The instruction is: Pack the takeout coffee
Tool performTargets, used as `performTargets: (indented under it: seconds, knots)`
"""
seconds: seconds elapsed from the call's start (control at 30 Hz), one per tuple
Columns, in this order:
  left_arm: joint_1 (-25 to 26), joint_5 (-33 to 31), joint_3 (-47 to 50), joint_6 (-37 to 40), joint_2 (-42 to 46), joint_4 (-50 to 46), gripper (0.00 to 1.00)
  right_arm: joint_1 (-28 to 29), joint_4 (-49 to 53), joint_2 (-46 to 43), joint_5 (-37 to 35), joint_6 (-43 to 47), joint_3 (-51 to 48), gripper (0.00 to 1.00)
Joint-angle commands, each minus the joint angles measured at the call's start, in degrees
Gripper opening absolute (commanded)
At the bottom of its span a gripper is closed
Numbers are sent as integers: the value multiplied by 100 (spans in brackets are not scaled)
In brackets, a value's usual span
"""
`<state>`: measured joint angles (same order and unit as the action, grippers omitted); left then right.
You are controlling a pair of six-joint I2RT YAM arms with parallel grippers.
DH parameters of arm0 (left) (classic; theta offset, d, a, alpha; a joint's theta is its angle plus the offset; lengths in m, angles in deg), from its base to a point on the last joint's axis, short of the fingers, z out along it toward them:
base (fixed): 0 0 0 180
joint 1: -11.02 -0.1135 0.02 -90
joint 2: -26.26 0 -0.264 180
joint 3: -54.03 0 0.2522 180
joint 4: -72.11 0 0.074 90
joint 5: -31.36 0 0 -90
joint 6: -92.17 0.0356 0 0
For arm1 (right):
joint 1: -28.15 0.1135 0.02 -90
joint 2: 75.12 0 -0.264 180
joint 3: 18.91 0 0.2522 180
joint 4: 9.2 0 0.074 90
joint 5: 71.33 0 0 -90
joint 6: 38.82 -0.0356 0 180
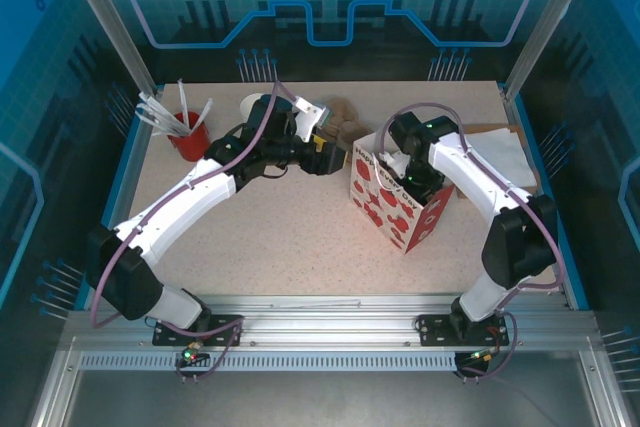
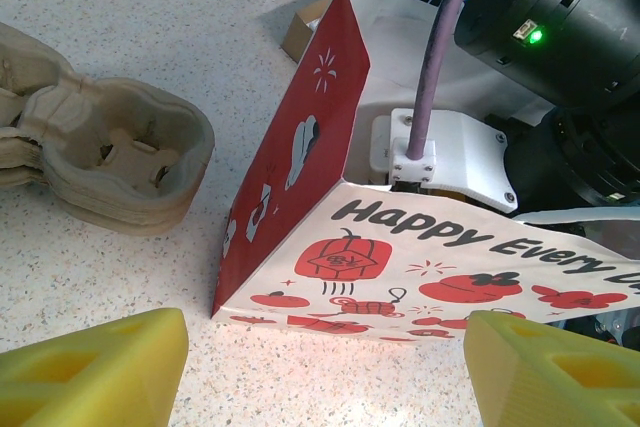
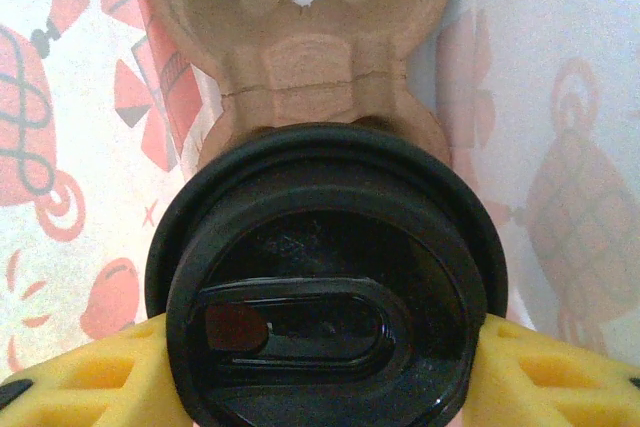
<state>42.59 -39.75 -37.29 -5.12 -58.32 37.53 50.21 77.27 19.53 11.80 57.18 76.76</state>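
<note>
1. The right gripper (image 3: pixel 315 382) reaches down into the upright red-and-white printed paper bag (image 1: pixel 392 209), its yellow fingers (image 3: pixel 80 387) clamped on either side of the takeout coffee (image 3: pixel 325 277), a cup under a round black plastic lid.
2. Inside the bag, a brown moulded-pulp cup carrier (image 3: pixel 300 57) shows just past the lid; whether the cup sits in it cannot be told.
3. The left gripper (image 2: pixel 320 367) hovers just beside the bag, jaws wide and holding nothing.
4. A stack of brown pulp carriers (image 2: pixel 110 157) rests on the speckled table (image 1: pixel 280 247) near the bag.
</note>
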Motion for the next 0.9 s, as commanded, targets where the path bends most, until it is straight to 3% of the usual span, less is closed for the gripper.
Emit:
performTargets:
  seconds: [0.0,0.6,0.87]
  knots:
    - [40,-22,92,133,198,-125,75,-110,-155,237,47,-55,-209,41]
    - [37,-9,152,116,166,-92,75,-140,-665,595,-70,-68,-745,41]
    - [35,-9,160,94,160,-93,75,-25,-461,380,-222,-81,-402,50]
